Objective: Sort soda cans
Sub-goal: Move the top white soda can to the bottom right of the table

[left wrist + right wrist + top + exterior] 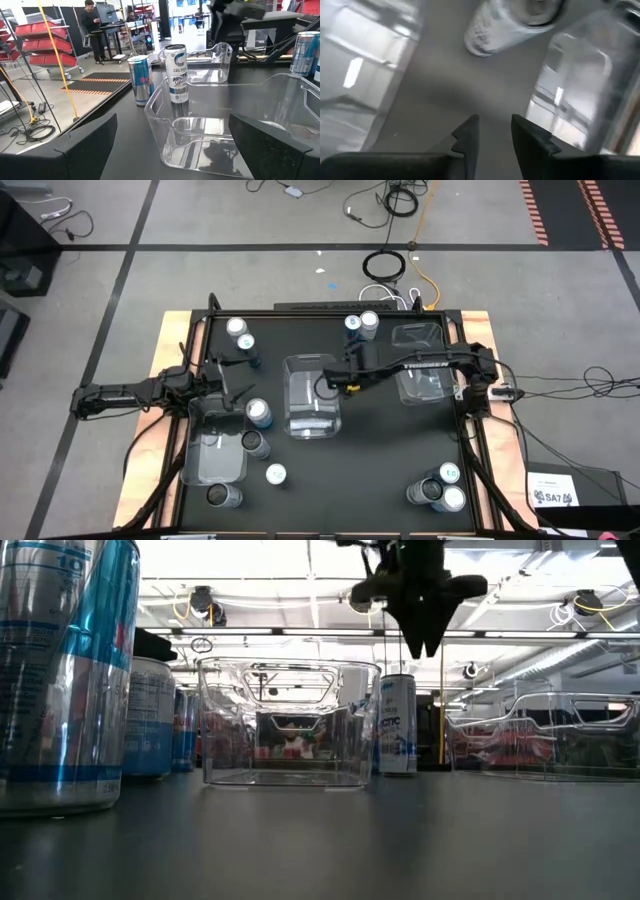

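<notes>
High view: the black rectangular counter (380,480) fills the wooden-edged frame, and two dark arms reach in from its sides. Three clear plastic rectangular bins sit on it: the left bin (213,445) near the left arm, the middle bin (312,395) at the centre, and the right bin (420,365) partly covered by the right arm.

The left end effector (232,377) hangs above the far end of the left bin with its fingers spread wide and nothing between them; in the left wrist view they frame the middle bin's rim at the picture's bottom. The right end effector (330,385) hovers over the middle bin's right edge. In the right wrist view its fingers (470,137) stand slightly parted, holding nothing, above bare counter between two bin walls, with a silver-white can (505,22) below, cut off by the picture's edge.

The small metal soda cans (258,412) stand in scattered groups: two at the far left (240,335), three at the far middle (362,324), three near the left bin, one at the near left corner (222,496), and three at the near right corner (440,490). Their colours are hard to tell from above. In the low view a blue-and-silver can (65,670) looms at the left, cut off.
</notes>
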Controlling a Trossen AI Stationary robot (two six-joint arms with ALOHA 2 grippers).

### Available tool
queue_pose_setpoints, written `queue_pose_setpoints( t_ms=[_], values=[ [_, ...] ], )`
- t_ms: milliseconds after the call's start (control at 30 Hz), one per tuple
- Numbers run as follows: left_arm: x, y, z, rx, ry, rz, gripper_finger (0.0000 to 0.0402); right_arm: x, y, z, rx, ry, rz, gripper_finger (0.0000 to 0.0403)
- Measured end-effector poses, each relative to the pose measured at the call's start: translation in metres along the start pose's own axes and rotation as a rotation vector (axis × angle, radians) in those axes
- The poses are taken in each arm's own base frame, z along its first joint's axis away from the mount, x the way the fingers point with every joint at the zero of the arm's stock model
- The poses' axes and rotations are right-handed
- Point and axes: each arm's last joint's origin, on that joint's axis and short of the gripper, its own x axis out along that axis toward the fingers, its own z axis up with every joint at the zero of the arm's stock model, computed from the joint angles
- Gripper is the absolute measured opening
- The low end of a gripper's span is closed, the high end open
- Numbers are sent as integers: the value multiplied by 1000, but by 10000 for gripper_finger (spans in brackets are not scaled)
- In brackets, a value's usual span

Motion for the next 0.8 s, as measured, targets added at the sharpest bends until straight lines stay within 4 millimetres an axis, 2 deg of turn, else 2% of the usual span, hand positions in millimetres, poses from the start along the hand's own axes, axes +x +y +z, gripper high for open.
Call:
queue_pose_setpoints(
  t_ms=[67, 200, 367, 567, 667, 800],
  values=[
    [0, 0, 0, 0, 0, 0, 391, -4, -6, -10, -19, -20, 43, 93],
    [0, 0, 0, 0, 1, 0, 391, -6, -36, -40, -10, -38, -17, 74],
    [0, 0, 0, 0, 0, 0, 391, -7, -93, -76, 78, -60, 19, 52],
    [0, 0, 0, 0, 0, 0, 391, 5, -150, -100, 219, -135, 168, 39],
    [0, 0, 0, 0, 0, 0, 391, 14, -164, -108, 271, -149, 236, 39],
    [0, 0, 0, 0, 0, 0, 391, 25, -173, -114, 283, -175, 279, 41]
  ],
)
